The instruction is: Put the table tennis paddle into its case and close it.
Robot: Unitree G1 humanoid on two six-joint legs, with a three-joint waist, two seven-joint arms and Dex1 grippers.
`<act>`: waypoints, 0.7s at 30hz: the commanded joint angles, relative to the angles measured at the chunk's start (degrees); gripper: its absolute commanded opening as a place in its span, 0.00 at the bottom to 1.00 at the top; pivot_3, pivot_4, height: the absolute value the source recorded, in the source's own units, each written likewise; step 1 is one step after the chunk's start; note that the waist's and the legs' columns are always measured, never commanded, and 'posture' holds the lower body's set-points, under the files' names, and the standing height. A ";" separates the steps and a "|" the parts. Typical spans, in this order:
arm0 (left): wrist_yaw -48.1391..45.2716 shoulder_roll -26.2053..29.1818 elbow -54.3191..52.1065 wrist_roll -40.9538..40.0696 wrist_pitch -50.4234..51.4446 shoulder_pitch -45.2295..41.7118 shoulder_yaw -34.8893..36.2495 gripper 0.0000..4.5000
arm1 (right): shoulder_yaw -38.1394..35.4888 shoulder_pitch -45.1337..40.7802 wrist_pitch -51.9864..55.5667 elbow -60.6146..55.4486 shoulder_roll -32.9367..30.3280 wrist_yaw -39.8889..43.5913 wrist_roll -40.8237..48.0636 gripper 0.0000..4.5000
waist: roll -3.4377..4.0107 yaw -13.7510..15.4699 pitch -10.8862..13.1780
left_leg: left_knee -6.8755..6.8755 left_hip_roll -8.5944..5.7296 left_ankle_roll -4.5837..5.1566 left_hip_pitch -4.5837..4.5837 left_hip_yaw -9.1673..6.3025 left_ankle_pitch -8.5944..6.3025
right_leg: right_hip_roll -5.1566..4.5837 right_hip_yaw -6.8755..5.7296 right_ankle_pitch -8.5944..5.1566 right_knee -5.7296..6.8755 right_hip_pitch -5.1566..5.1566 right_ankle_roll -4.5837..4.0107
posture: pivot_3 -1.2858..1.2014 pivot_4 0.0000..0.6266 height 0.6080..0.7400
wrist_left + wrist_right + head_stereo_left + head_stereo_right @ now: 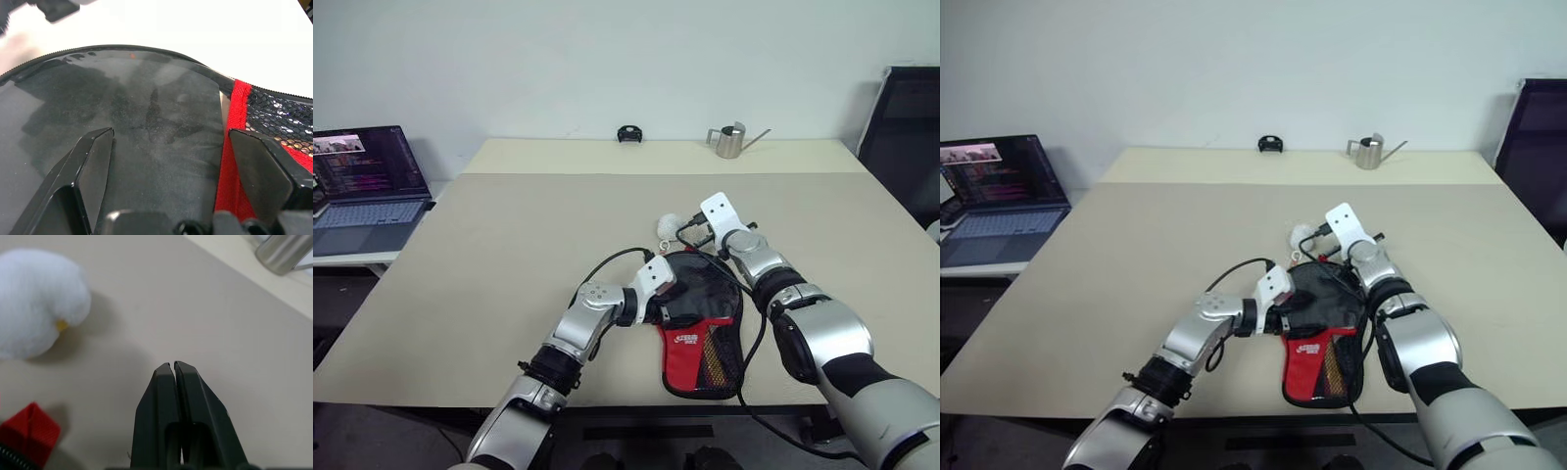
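- The left gripper (168, 156) has its two black fingers (93, 166) spread wide, both over the case's (703, 338) face, one over the smooth black part and the other at the red seam; whether they press on it cannot be told.
- In the left wrist view the fabric between those fingers is smooth and black, with a zipper edge (122, 49) curving round it and a red seam (234, 161) and black mesh pocket (279, 117) beside the far finger.
- The right gripper (175, 374) has its fingers pressed together with nothing between them, just above the table (509, 255) past the case's round end.
- A red tab (29, 428) of the case lies close beside it.
- The case lies flat near the table's front edge, round end toward the middle, red lettered panel (690, 352) toward the front edge.
- The table tennis paddle cannot be made out apart from the case.
- A white fluffy ball (667, 226) lies just beyond the case.
- A small metal watering can (732, 140) and a small black object (627, 134) stand near the back edge.
- An open laptop (367, 186) sits on a separate surface off the left side.
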 commanded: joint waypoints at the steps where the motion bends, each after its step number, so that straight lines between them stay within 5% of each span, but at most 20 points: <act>1: -1.00 -0.50 1.81 0.59 0.04 -0.02 -1.24 0.91 | -3.71 -1.41 -0.67 -2.22 0.33 0.32 3.73 0.01 | 0.00 0.03 0.00 | 0.00 0.00 0.00 0.00 0.01 0.00 | 0.00 0.01 0.00 0.00 0.00 0.00 | 0.52 0.24 1.00; 4: -1.22 -0.62 2.25 0.74 -0.15 -0.20 -1.13 0.91 | -6.29 -2.25 0.26 -2.46 1.33 2.10 6.70 0.14 | 0.00 0.04 0.00 | 0.00 0.01 0.01 0.01 0.02 0.00 | 0.00 0.01 0.00 0.00 0.00 0.00 | 0.52 0.24 1.00; 12: -1.25 -0.54 1.41 0.95 0.00 0.44 -1.06 0.91 | -10.24 -3.61 2.93 -2.21 4.81 4.95 11.23 0.75 | 0.00 0.08 0.00 | 0.00 0.02 0.03 0.01 0.04 -0.01 | 0.00 0.03 0.00 0.00 0.00 0.00 | 0.52 0.24 1.00; 21: -0.36 -0.06 -1.12 0.99 1.30 1.72 -0.77 0.91 | -10.26 -3.42 3.86 -1.35 7.74 4.03 10.71 0.75 | 0.00 0.05 -0.01 | -0.01 0.03 0.03 0.02 0.05 -0.02 | 0.00 0.05 0.00 0.00 0.00 0.00 | 0.52 0.24 1.00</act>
